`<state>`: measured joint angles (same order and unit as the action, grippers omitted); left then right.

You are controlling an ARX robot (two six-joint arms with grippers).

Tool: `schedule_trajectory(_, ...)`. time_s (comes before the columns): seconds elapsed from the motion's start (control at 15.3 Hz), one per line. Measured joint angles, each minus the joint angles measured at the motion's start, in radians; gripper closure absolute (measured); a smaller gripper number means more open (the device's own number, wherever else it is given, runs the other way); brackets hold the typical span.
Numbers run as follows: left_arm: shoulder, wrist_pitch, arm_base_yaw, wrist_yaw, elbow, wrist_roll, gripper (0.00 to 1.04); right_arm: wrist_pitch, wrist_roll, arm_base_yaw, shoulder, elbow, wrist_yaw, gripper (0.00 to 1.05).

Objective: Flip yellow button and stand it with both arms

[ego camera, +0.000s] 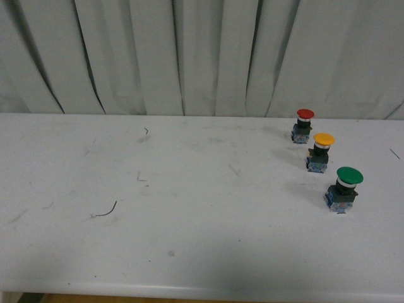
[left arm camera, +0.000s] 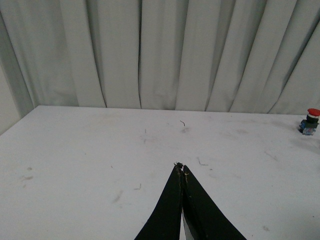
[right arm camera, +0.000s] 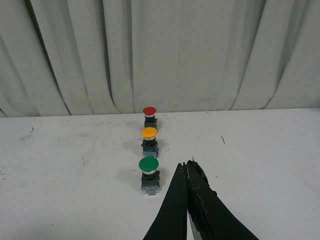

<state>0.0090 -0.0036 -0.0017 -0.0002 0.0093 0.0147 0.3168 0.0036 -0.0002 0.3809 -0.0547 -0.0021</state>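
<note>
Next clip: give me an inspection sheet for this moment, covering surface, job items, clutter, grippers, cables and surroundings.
Surface: white table, scuffed, with small dark marks.
Job's things: yellow button standing cap up, in a row between the red button and the green button; all three apart from each other.
Clutter: a thin dark wire scrap on the table's left part; another small one further back.
Grippers: left gripper shut, empty, above bare table; right gripper shut, empty, beside the green button.
Cables: nothing seen.
Surroundings: white pleated curtain behind the table.
</note>
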Motion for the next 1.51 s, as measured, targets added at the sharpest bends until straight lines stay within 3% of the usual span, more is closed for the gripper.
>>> schedule_trajectory(0.59, 0.000, 0.000, 0.000, 0.000, 0.000, 0.000, 1.03, -0.040, -0.001, 0.000, -0.098, 0.044, 0.000, 1.03)
schedule_trajectory(0.85, 0.000, 0.000, 0.000, -0.001, 0.000, 0.000, 1.03, -0.322, -0.001, 0.000, -0.366, 0.043, 0.001, 1.03)
schedule_trajectory(1.18, 0.000, 0.000, 0.000, 0.000, 0.000, 0.000, 1.03, -0.320, -0.001, 0.000, -0.377, 0.043, 0.002, 1.03)
schedule_trajectory(1.24, 0.000, 0.000, 0.000, 0.000, 0.000, 0.000, 1.03, -0.320, -0.001, 0.000, -0.377, 0.043, 0.002, 1.00)
schedule_trajectory(1.51, 0.000, 0.000, 0.000, 0.000, 0.000, 0.000, 1.03, -0.320, -0.001, 0.000, -0.377, 0.043, 0.002, 0.51)
